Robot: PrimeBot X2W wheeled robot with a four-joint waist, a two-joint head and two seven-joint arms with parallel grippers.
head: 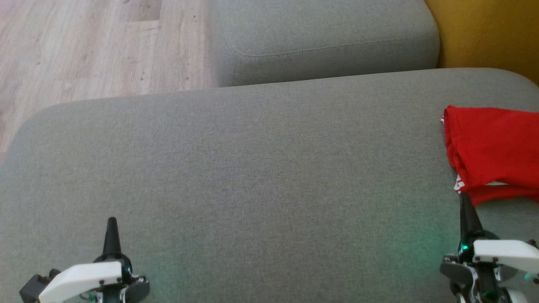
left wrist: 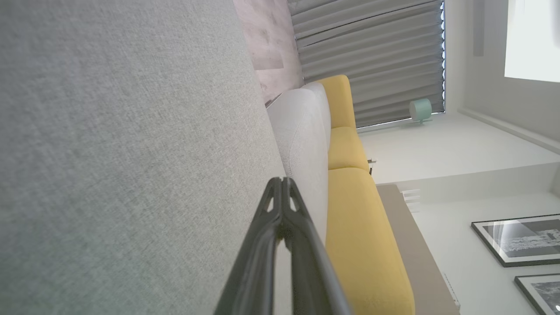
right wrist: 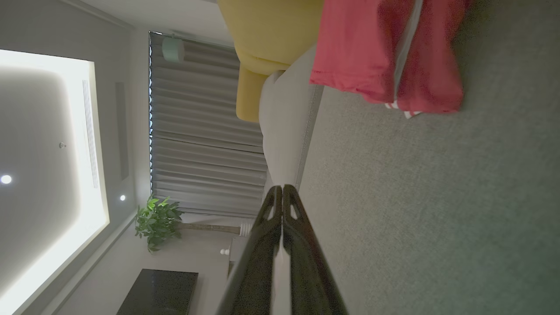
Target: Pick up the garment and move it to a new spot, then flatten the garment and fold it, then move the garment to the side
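Head view: a red garment [head: 492, 151] lies folded on the grey seat [head: 252, 168], at its far right, and the picture's right edge cuts it off. A bit of white shows at its near left corner. The rest of the seat is bare grey weave. Beyond it sits a second grey cushion [head: 320, 38], with pale wood floor [head: 84, 50] to the left and a yellow sofa [head: 488, 33] at the top right.

The left gripper [head: 112, 223] is at the lower left, over the seat and well apart from the garment. Its dark fingers are pressed together into one point and hold nothing. The right gripper [head: 464, 202] is at the lower right, its fingers likewise pressed together and empty. Its tip points at the garment's near left corner and stands close to it.

In the right wrist view the two fingers [right wrist: 302, 245] meet at their tips (only a thin slit runs between them lower down). A stretch of bare seat lies between those tips and the garment's hem, so they are not touching. The garment there shows a white stripe along one fold. A grey curtain [right wrist: 205, 131] and a green plant [right wrist: 157, 221] stand in the room behind.

In the left wrist view the fingers [left wrist: 306, 249] also meet at the tips, beside the grey seat, with the yellow sofa behind.
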